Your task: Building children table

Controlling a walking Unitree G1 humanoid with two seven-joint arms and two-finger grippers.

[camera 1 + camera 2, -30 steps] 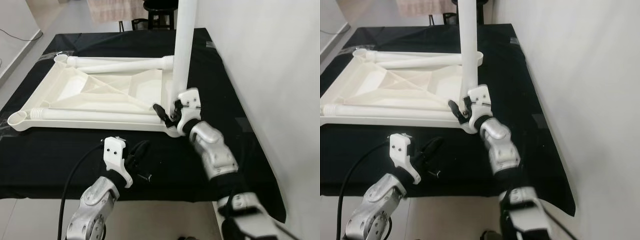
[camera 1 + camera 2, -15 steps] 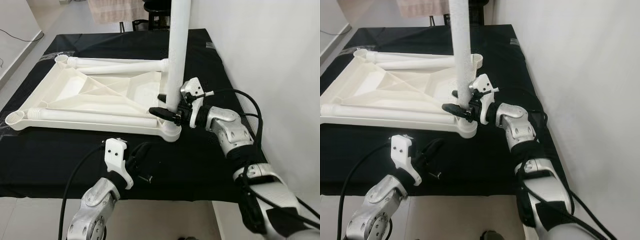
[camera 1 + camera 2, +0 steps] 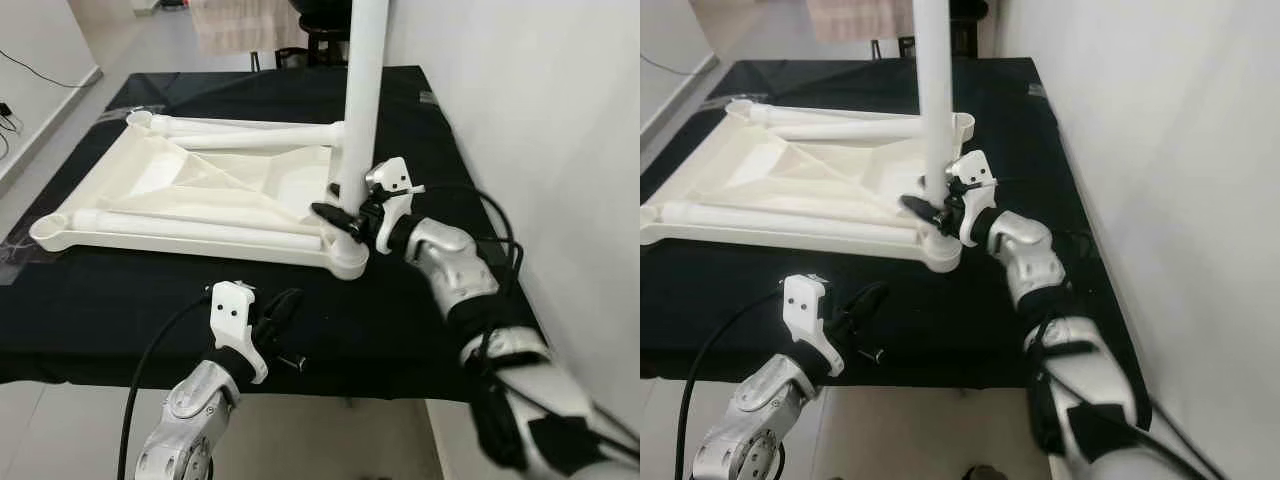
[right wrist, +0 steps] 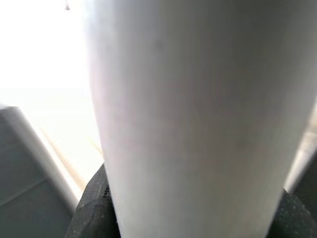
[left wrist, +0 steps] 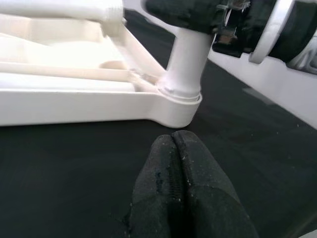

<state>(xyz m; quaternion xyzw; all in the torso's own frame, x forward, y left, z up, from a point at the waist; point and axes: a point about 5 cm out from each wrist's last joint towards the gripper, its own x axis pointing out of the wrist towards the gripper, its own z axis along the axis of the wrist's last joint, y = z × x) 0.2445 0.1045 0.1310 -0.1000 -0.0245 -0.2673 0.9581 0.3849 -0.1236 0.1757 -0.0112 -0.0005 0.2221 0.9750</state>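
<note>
Right gripper (image 3: 345,213) jaws clamped around something upright; left gripper (image 5: 173,148) low, jaws together.

even daylight, sharp head views; right wrist view blown out and blurred.

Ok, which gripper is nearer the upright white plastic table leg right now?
Right. The right gripper is clamped around the upright white plastic table leg just above its corner socket. The left gripper hovers shut over the black cloth, short of the tabletop's near edge.
</note>
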